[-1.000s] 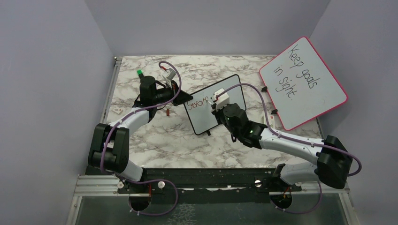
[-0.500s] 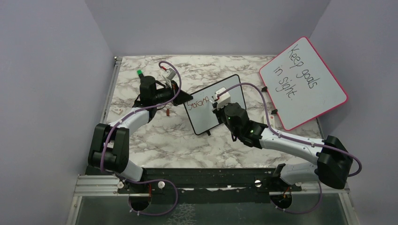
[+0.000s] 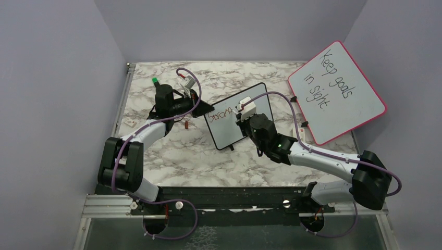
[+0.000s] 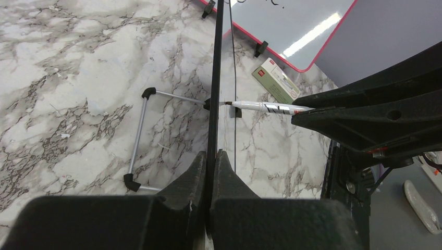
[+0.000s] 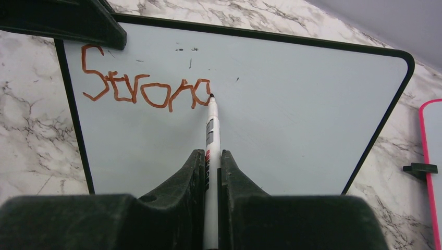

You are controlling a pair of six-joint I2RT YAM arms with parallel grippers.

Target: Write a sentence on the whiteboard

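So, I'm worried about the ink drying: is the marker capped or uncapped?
Uncapped: the marker, gripped in the right end effector, has its bare tip touching the whiteboard at the end of the reddish-brown lettering.

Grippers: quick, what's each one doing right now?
Left gripper: closed, clamping the edge of the whiteboard.
Right gripper: closed on the marker, whose tip touches the board at the last written letter.

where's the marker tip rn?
Right wrist view, center: the marker, held in the right jaws, has its tip touching the whiteboard at the last orange letter of the sentence.
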